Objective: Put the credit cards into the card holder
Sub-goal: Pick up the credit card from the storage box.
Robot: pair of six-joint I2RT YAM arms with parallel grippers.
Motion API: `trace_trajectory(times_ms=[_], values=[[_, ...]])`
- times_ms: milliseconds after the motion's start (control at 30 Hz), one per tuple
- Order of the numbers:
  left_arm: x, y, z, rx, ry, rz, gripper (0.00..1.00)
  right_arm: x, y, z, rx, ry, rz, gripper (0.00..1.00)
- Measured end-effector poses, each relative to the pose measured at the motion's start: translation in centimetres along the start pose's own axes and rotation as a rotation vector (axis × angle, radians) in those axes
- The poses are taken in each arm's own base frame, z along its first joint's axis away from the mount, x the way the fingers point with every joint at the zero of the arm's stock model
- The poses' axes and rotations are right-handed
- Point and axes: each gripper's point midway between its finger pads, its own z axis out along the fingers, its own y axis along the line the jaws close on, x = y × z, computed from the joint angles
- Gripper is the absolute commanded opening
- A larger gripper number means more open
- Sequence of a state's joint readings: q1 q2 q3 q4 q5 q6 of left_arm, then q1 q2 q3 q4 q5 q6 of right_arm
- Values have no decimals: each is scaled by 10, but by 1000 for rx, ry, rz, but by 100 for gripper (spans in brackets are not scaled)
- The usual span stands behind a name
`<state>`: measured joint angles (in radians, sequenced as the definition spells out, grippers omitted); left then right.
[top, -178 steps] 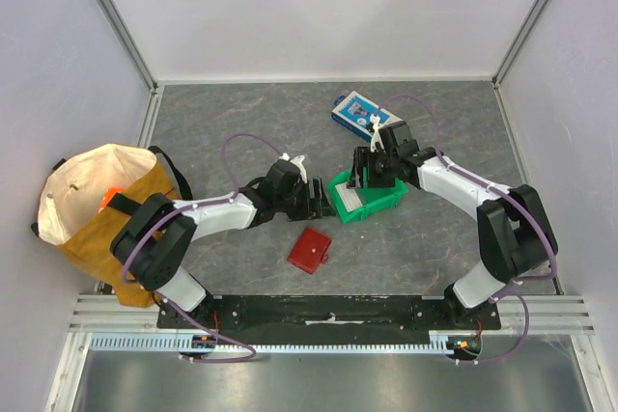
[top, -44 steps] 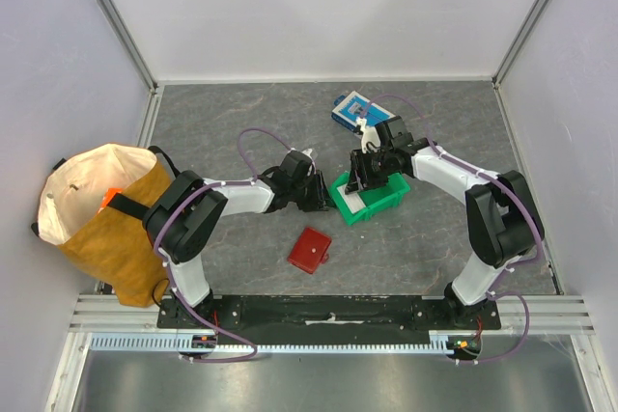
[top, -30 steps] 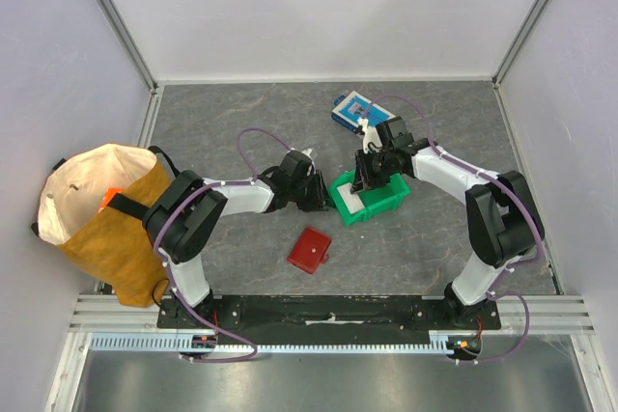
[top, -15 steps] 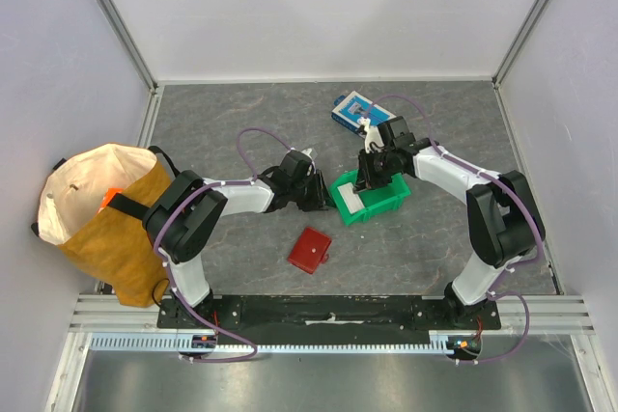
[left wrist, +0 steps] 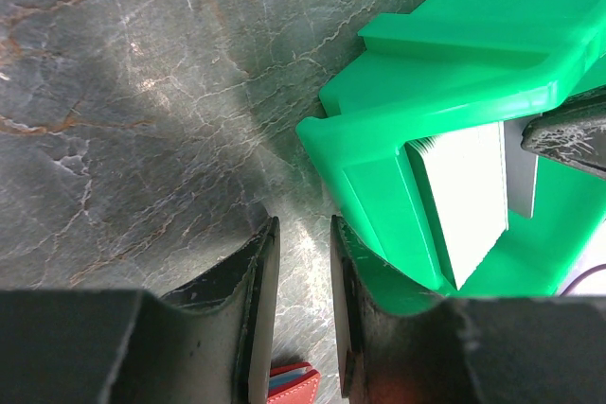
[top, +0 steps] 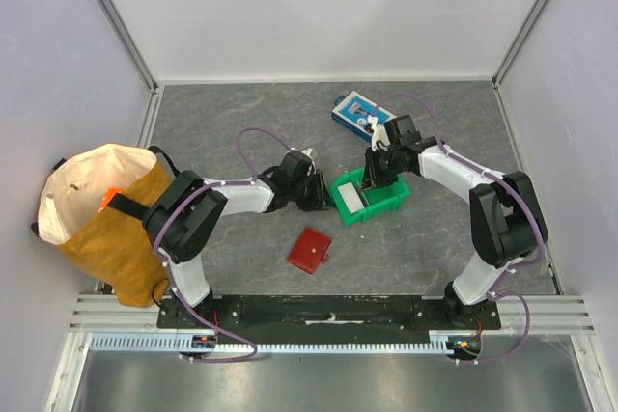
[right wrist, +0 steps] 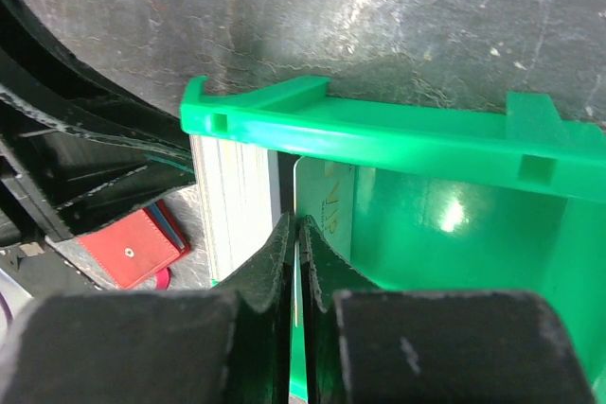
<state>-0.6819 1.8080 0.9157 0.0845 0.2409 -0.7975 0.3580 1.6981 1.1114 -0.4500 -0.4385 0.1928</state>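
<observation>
Closing right fingers (right wrist: 284, 245) tighter than a second ago, now pinching one credit card (right wrist: 327, 198) inside green bin (right wrist: 426, 139); keeping left fingers (left wrist: 267, 251) partly open, empty.

Grey marbled table (top: 241, 123). Directly on it:
- green bin (top: 391, 196), about mid-table
- red card holder (top: 310, 250), on the near side of the bin, apart from it
- blue-and-white box (top: 352, 111), beyond the bin
- tan bag (top: 106, 209), standing at the left edge
</observation>
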Motion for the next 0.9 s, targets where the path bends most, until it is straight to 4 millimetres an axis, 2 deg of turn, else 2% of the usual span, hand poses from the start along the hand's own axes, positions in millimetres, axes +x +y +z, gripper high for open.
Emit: trace_trajectory(times_ms=[267, 567, 900], values=[[0, -1, 0, 2, -1, 1, 35, 3, -11, -1, 55, 6, 6, 10], [0, -1, 0, 4, -1, 1, 35, 7, -21, -1, 113, 17, 12, 21], [0, -1, 0, 4, -2, 1, 35, 11, -21, -1, 120, 29, 8, 24]])
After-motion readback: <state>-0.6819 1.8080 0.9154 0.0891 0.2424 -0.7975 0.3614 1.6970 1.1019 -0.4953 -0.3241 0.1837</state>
